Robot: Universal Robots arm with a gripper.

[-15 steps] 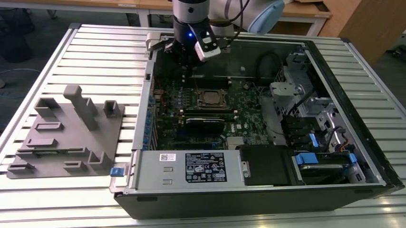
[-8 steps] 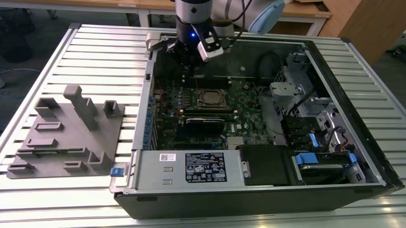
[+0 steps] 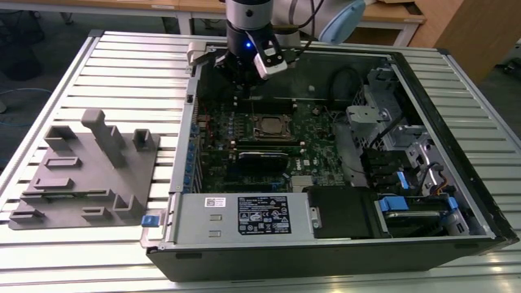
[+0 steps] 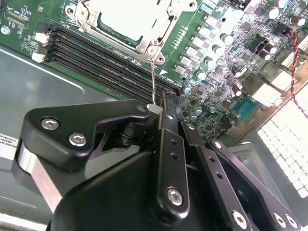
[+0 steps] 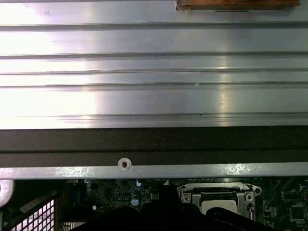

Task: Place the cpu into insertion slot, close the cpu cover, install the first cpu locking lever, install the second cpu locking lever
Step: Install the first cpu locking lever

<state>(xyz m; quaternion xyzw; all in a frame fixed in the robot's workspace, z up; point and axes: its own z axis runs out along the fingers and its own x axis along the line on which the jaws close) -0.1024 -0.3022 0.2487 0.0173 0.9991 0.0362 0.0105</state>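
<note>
The cpu [image 4: 120, 19], with its silvery top, lies in the insertion slot [image 3: 273, 125] on the green motherboard. The cpu cover [image 4: 144, 44] lies flat over it as a metal frame. A thin wire locking lever [image 4: 152, 77] rises from the socket's corner up to my gripper [image 4: 155, 109], whose black fingers are shut on the wire's free end. In the exterior view the gripper [image 3: 244, 85] hangs inside the open computer case, just behind the socket. The first wrist view catches the socket [image 5: 216, 197] below the case's edge.
Long black memory slots [image 4: 96, 57] run beside the socket. A black card [image 3: 262, 160] lies in front of it, and a power supply [image 3: 244, 215] fills the case's front. Drive bays and cables [image 3: 391, 159] stand on the exterior view's right. A grey fixture tray [image 3: 82, 177] sits on the slatted table.
</note>
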